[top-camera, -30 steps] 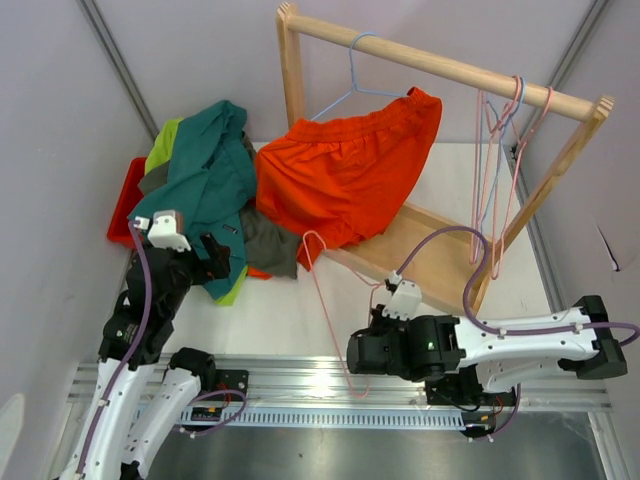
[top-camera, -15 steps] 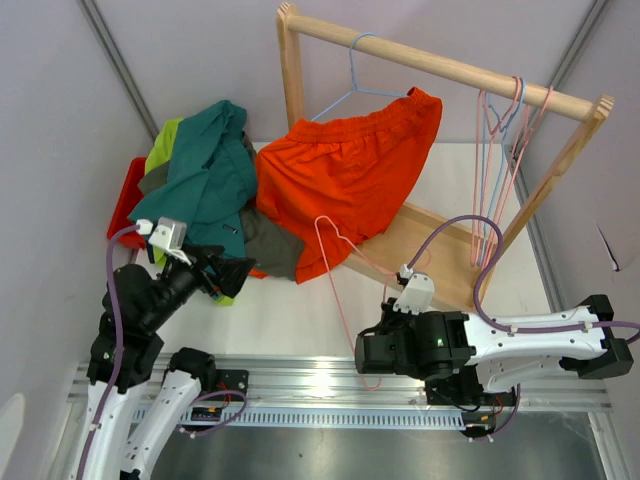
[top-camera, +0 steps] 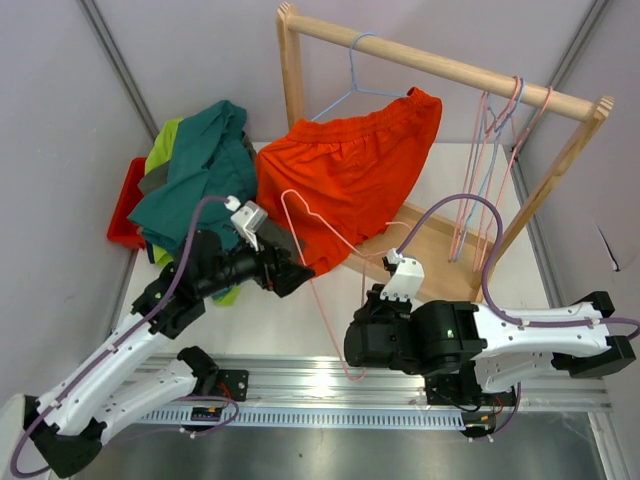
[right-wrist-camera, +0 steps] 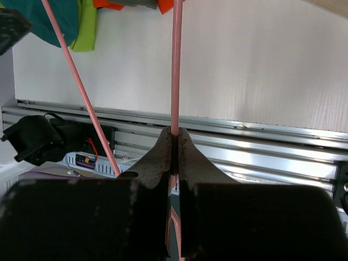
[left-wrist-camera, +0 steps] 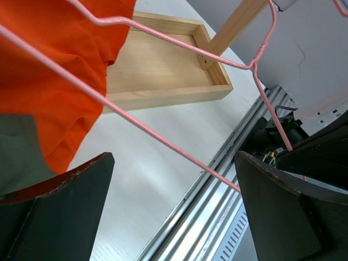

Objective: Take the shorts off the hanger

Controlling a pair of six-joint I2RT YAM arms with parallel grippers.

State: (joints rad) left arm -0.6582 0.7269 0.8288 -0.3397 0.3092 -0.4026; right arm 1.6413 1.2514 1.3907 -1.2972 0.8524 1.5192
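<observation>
The orange shorts (top-camera: 345,180) hang on a blue hanger (top-camera: 352,70) from the wooden rack (top-camera: 440,68); they also show in the left wrist view (left-wrist-camera: 49,70). Teal shorts (top-camera: 200,170), lime green shorts (top-camera: 165,140) and dark grey shorts (top-camera: 152,180) lie piled at the left. Navy shorts are not visible. My right gripper (top-camera: 352,350) is shut on the wire of a bare pink hanger (right-wrist-camera: 176,65), one end of which is over the orange shorts. My left gripper (top-camera: 300,275) is open, and the pink wire (left-wrist-camera: 163,144) passes in front of its jaws (left-wrist-camera: 174,212).
A red tray (top-camera: 125,205) lies under the pile. The rack's wooden base (top-camera: 430,240) sits centre right. Several bare hangers (top-camera: 490,160) hang at the rack's right end. A metal rail (top-camera: 300,375) runs along the near edge.
My left arm has swung from the pile to the right, up to the pink hanger. My right gripper has tilted the pink hanger to the left, so one end of it is nearer the orange shorts.
</observation>
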